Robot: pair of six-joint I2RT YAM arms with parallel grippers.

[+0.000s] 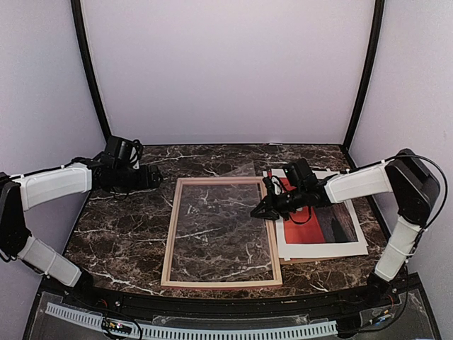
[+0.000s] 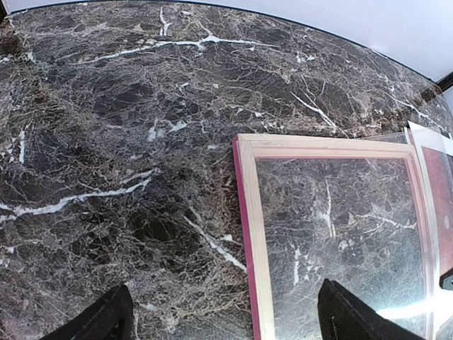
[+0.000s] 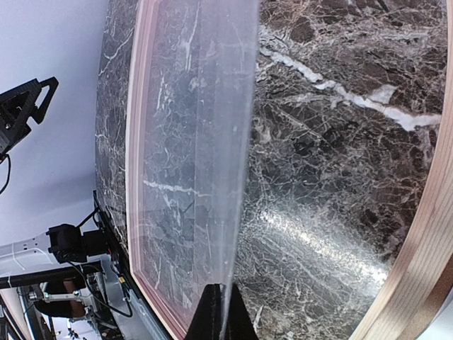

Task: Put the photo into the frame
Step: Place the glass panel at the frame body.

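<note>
The frame [image 1: 170, 241] lies flat mid-table with its pale wood back up and a pink-red edge showing [image 2: 255, 234]. Right of it the photo [image 1: 311, 230], red-orange and dark, lies under a white mat board [image 1: 357, 244]; my right arm covers part of it. My right gripper [image 1: 258, 210] is shut on the edge of a clear sheet [image 3: 191, 142], which it holds tilted over the frame's opening. My left gripper [image 1: 157, 177] hovers open well above the table, left of the frame's far left corner, nothing between its fingers [image 2: 106, 319].
A brown backing board edge [image 1: 283, 261] shows under the mat board. Dark marble table [image 1: 120, 234] extends left of the frame. Black uprights and pale walls enclose the back and sides.
</note>
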